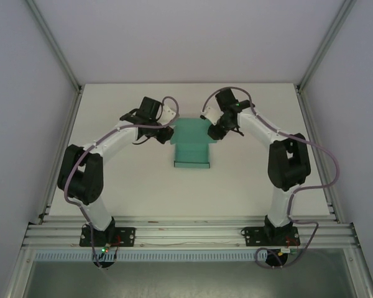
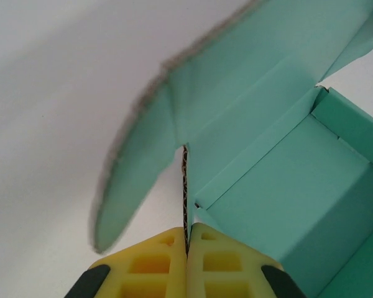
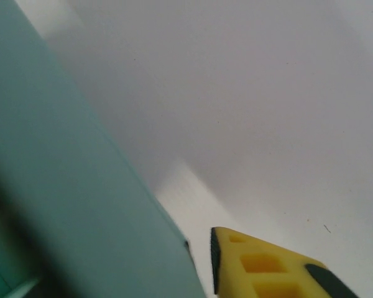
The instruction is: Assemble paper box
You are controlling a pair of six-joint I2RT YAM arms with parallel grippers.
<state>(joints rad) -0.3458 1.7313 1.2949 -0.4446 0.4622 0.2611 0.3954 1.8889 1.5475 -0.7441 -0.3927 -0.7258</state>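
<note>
Partly folded, the teal paper box [image 1: 193,148] sits open, lid back.

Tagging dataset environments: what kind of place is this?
Probably a lab robot cell, not a home or factory: aluminium extrusion frame, plain white enclosure walls, and a white table holding the paper box, with left arm and right arm bolted at its edge.

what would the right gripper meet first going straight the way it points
Probably the bare table; the paper box wall runs alongside the right gripper, not across. Depth is unclear.
</note>
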